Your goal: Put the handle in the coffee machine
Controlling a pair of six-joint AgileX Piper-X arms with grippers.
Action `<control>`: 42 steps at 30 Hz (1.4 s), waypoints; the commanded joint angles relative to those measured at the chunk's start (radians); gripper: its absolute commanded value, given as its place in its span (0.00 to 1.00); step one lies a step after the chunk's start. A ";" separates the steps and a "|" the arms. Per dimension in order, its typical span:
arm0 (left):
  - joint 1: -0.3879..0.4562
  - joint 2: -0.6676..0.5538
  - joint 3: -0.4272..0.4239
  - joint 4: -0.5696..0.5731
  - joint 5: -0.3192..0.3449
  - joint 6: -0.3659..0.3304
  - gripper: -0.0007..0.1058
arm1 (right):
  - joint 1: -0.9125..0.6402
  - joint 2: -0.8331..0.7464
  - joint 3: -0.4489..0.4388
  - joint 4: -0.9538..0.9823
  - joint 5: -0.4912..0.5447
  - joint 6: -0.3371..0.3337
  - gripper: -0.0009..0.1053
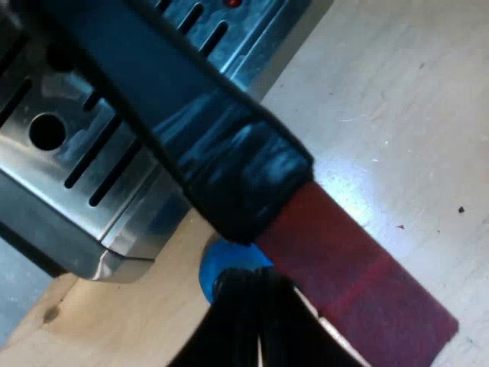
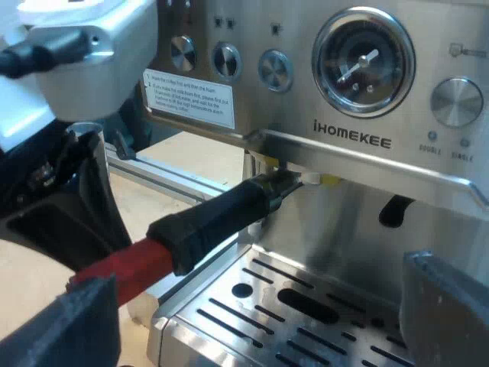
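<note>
The metal holder's dark handle [image 2: 218, 218] is set into the espresso machine's [image 2: 359, 141] front under the brew head, and its red end [image 2: 122, 271] sticks out past the drip tray's [image 2: 306, 313] corner. My left gripper [image 2: 76, 218] is right at that red end. In the left wrist view the handle [image 1: 191, 130] crosses close over the drip tray [image 1: 69, 145], its red end [image 1: 359, 275] passing over the table and my left gripper [image 1: 256, 313]. My right gripper [image 2: 263, 317] stands open before the drip tray, apart from the handle, with nothing between its fingers.
A small blue round thing [image 1: 221, 264], perhaps the tamper, sits on the light wooden table [image 1: 397, 99] by the machine's corner, under the handle. The machine's front carries a pressure gauge [image 2: 363, 61], knobs and a white label [image 2: 191, 99].
</note>
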 commanded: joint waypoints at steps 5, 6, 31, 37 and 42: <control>-0.080 -0.012 -0.003 -0.109 0.321 0.014 0.01 | 0.002 -0.064 -0.007 0.059 -0.003 -0.004 0.73; -0.080 -0.012 -0.003 -0.119 0.328 0.014 0.01 | 0.002 -0.068 -0.007 0.059 -0.003 -0.004 0.73; 0.020 -0.012 -0.003 -0.025 0.220 0.055 0.01 | 0.002 -0.071 -0.007 0.090 -0.033 -0.004 0.73; 0.080 -0.034 -0.003 0.021 0.165 0.096 0.01 | 0.002 -0.071 -0.007 0.090 -0.033 -0.004 0.73; 0.128 -0.099 -0.003 0.025 0.158 0.096 0.01 | 0.002 -0.071 -0.007 0.090 -0.033 -0.004 0.73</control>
